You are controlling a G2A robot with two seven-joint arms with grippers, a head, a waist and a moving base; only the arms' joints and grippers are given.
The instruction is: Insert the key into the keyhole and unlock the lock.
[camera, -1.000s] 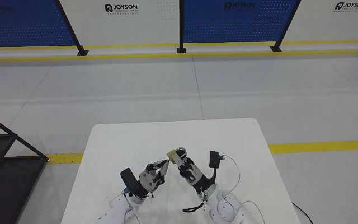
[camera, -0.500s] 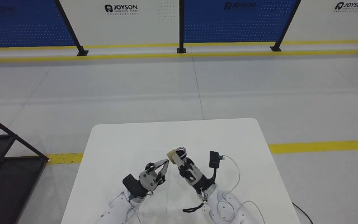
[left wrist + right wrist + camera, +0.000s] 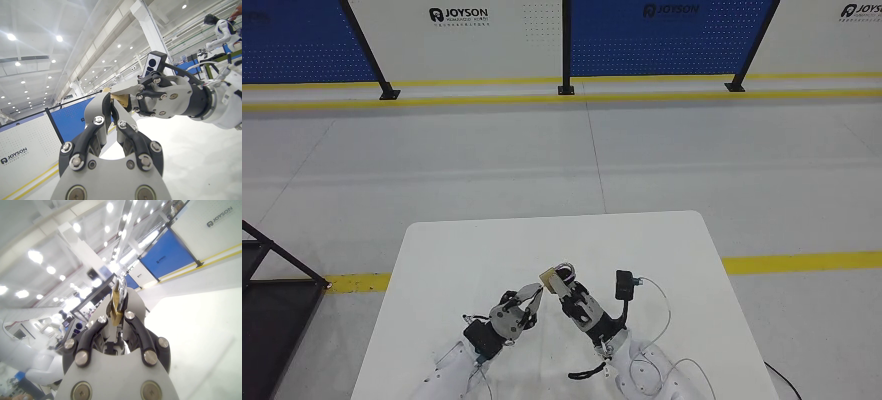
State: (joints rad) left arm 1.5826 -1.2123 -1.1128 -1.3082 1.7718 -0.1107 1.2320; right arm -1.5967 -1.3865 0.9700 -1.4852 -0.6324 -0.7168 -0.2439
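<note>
One tabletop (image 3: 542, 240), one lock, two grippers, all gathered at the near edge. Far left, off the tabletop, a black metal frame (image 3: 272, 262) stands on the floor. Coming in, the left gripper (image 3: 532, 293) is raised above the surface, its forearm running back to the near-left and its tip angled right toward the lock. Its fingers (image 3: 98, 106) are drawn narrow, dark pads all but meeting; whether the key sits between them, I cannot tell. Just to its right, the single brass lock (image 3: 551, 277) is up off the tabletop, its silver shackle (image 3: 122, 286) pointing to the right. The right gripper (image 3: 561, 288) is clamped on the lock's body, fingers (image 3: 136, 302) either side, wrist tilted up and left. The two grippers are tip to tip, with the lock between them. A thin white cable (image 3: 662, 300) loops off the right arm. A row of blue and white barrier panels (image 3: 662, 35) lines the far floor.
</note>
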